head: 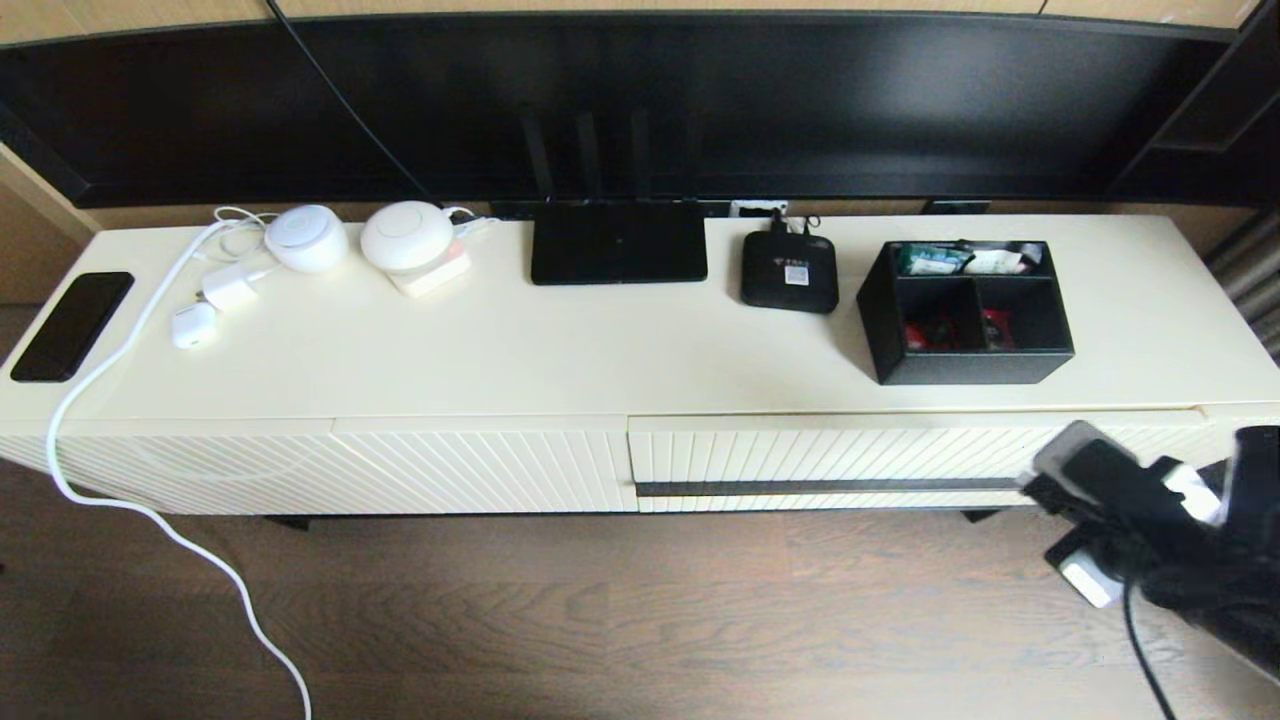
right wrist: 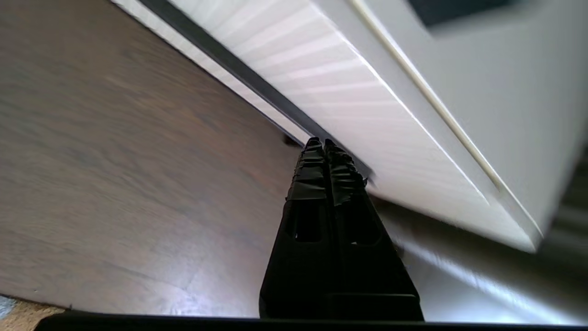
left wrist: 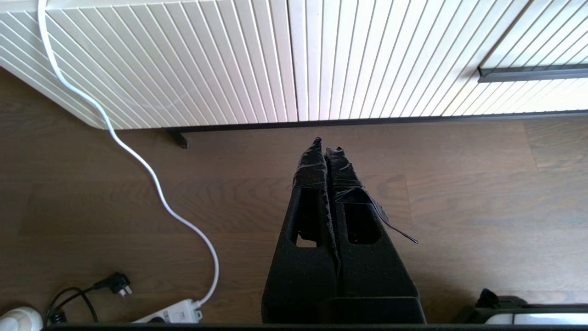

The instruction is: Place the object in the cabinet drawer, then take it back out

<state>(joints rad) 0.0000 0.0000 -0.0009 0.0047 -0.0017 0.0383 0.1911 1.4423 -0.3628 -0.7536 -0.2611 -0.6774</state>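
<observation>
The object (head: 966, 311), a black organiser box with red and green packets in its compartments, stands on the cream cabinet top (head: 600, 340) at the right. Below it the cabinet drawer (head: 900, 448) looks closed; its ribbed front (right wrist: 367, 105) carries a long dark handle bar (head: 830, 487). My right gripper (head: 1030, 487) is shut and empty, its fingertips (right wrist: 317, 149) at the right end of that handle bar (right wrist: 239, 69), low in front of the drawer. My left gripper (left wrist: 327, 145) is shut and empty over the wooden floor in front of the cabinet's left part, out of the head view.
On the cabinet top are a flat black router (head: 618, 243), a small black device (head: 789, 272), two white round devices (head: 306, 238), chargers and a black phone (head: 72, 325). A white cable (head: 150, 510) trails down to a power strip (left wrist: 170, 315) on the floor. A dark screen stands behind.
</observation>
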